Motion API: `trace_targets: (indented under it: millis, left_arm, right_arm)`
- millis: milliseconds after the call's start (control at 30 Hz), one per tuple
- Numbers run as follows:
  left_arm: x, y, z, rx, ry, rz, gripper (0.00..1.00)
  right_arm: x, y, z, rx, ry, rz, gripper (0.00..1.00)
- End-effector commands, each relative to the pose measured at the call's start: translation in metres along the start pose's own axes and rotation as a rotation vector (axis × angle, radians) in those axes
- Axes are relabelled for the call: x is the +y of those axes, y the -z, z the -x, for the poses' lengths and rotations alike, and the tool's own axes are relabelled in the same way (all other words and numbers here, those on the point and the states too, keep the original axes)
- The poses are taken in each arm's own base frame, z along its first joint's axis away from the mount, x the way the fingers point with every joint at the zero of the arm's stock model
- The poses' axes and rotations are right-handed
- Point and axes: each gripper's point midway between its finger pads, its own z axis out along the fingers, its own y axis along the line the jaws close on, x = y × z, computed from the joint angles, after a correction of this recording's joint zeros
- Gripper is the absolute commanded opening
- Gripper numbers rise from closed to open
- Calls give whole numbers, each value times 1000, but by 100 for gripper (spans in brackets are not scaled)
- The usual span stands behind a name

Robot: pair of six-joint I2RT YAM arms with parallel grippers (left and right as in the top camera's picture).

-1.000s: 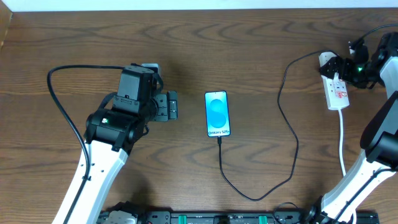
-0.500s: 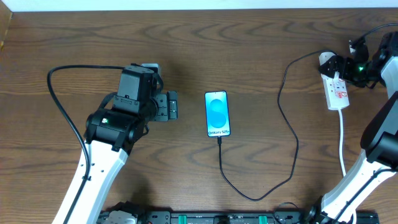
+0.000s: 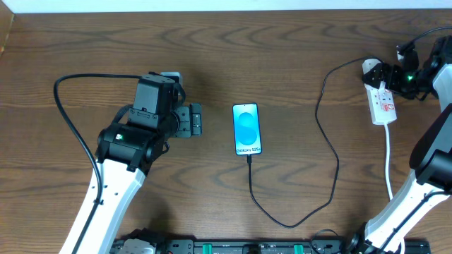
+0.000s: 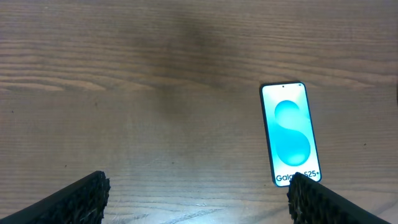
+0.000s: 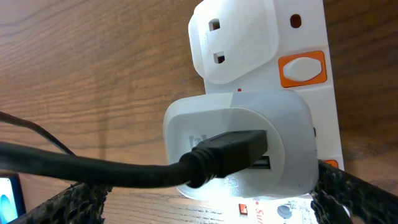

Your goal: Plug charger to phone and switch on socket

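Desk [image 3: 212, 42] wood: charger [image 3: 332, 176] looks seated in phone [image 3: 247, 129] and socket [image 3: 383, 106]; I judge switching-on remains; left end effector [image 4: 196, 193], right end effector [image 5: 208, 202] apart, empty.

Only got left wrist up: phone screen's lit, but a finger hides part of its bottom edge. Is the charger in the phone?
Observer: Overhead shows the charger cable meeting the phone at its bottom edge; it looks seated.
Operator: Other end?
Observer: Right wrist shows its white plug seated in the socket.
Operator: Switched on?
Observer: Can't tell. The right gripper is open, with a finger on either side of that plug. An orange switch sits beside the empty outlet.
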Motion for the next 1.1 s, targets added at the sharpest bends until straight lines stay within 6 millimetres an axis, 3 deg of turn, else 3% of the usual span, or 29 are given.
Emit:
trace_targets:
  millis: [0,833,1067]
  left_arm:
    - [4,0,0,-2,-2,16,91]
    - [4,0,0,-2,-2,16,91]
    - [4,0,0,-2,-2,16,92]
  right_arm:
    - [13,-16,-17,49,-37,84,99]
    - [13,-29,-39,85,-69,113,99]
    - [-10,-29,-38,89,-113,-24,98]
